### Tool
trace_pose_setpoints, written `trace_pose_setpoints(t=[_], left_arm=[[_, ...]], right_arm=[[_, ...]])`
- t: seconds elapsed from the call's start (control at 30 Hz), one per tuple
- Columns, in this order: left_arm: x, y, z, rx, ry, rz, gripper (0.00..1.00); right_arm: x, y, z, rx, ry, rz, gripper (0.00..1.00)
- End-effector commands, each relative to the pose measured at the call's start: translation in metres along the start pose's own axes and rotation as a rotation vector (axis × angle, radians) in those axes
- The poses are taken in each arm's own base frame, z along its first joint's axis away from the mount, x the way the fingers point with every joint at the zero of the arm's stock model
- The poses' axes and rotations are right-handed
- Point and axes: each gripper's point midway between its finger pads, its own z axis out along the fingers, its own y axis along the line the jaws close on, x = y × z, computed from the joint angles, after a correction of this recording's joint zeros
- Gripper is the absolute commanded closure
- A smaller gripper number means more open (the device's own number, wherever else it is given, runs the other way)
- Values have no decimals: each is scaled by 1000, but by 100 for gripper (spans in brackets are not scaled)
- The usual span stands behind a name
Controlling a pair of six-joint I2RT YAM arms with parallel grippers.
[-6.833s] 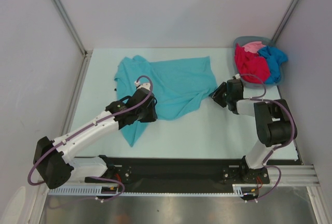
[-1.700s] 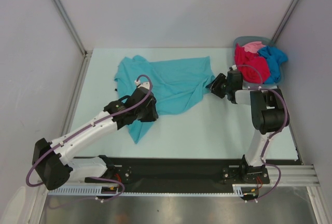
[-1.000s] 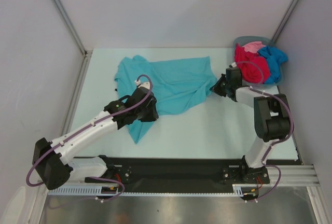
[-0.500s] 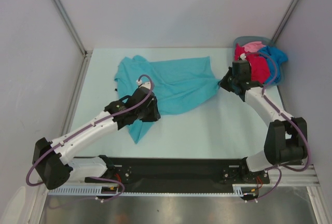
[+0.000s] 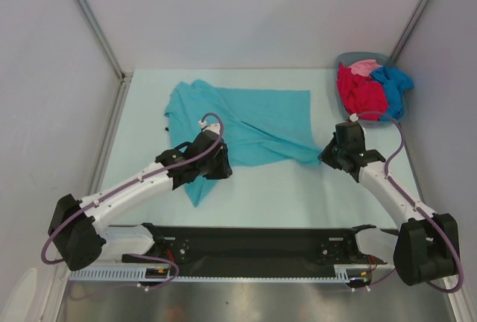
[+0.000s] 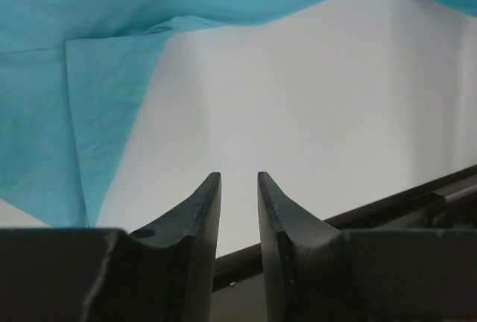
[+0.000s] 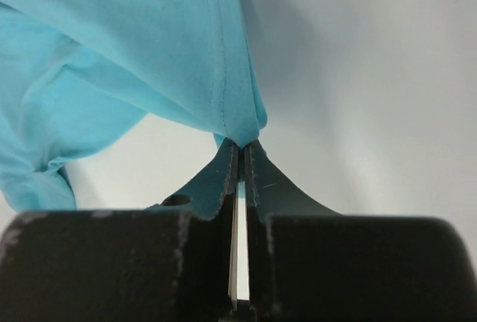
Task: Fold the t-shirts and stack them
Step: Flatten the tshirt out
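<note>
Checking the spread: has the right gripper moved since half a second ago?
Yes: the right gripper pulled nearward, away from the basket, dragging the teal t-shirt.

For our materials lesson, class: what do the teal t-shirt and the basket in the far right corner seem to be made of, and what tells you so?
Teal t-shirt: soft knit cloth, possibly cotton, with a matte finish; it creases, drapes and shows a stitched hem. Basket: probably moulded plastic, grey-blue and smooth; its rim keeps a rigid, rounded shape.
</note>
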Motion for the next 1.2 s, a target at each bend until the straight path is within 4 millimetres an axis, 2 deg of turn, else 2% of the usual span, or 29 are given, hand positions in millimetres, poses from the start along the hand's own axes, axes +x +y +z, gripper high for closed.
trace_pose_setpoints(t=[0.0,0.07,0.1,0.13,0.27,0.37,0.53,0.63,0.67,0.73,0.77,0.83,0.87,1.07,1.1,1.17], left_arm=[[6,11,18,-48,-22,-23,68],[14,25,30,-107,-18,-31,66],[25,38,37,-150,-2,-34,66],[24,37,40,-149,-4,-35,66],[59,71,58,-239,38,-50,66],[70,91,58,-294,24,-56,66],[74,110,56,-362,1,-44,65],[65,105,59,-363,-10,-20,65],[55,97,59,-350,-26,-18,64],[49,92,62,-344,-23,-1,64],[39,84,63,-327,-35,11,64],[36,76,67,-308,-19,45,63],[29,65,68,-276,-18,47,62],[15,35,69,-186,3,51,57],[16,33,69,-179,11,50,52],[14,30,65,-176,20,51,51]], right_arm=[[-4,-17,-2,75,-44,-7,100],[-5,-21,3,98,-42,-15,100],[-5,-21,7,103,-40,-12,100],[-7,-19,7,96,-45,-8,100],[-2,-20,18,97,-26,-6,100],[4,-23,24,98,-10,-7,100],[14,-26,33,91,10,-4,100],[16,-27,37,88,17,-1,100],[17,-26,38,85,19,0,100],[17,-25,40,80,19,-1,100],[18,-26,41,81,25,0,100],[18,-25,42,78,23,-1,100],[18,-25,43,76,25,-1,100],[23,-25,49,70,39,2,100],[25,-27,51,74,41,5,100],[27,-29,53,78,48,6,100]])
